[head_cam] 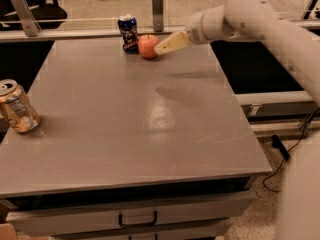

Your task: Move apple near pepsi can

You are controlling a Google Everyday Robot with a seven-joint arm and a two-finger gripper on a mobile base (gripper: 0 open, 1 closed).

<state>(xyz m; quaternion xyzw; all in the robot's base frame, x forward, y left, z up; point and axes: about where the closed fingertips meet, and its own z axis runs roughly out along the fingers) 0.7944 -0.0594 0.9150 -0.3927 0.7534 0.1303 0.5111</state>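
The red-orange apple (148, 46) sits on the grey table (150, 134) at the far edge, just right of the dark blue pepsi can (128, 33), almost touching it. My gripper (162, 47) is right of the apple, lifted a little above the table, its cream fingers (172, 42) pointing left at the apple. The gripper is open and holds nothing. The white arm reaches in from the upper right.
A dented gold-tan can (18, 107) stands at the table's left edge. A metal rail with an upright post (157, 6) runs behind the table. Drawers with a handle (137, 219) are below the front edge. A cable (285, 151) lies on the floor at the right.
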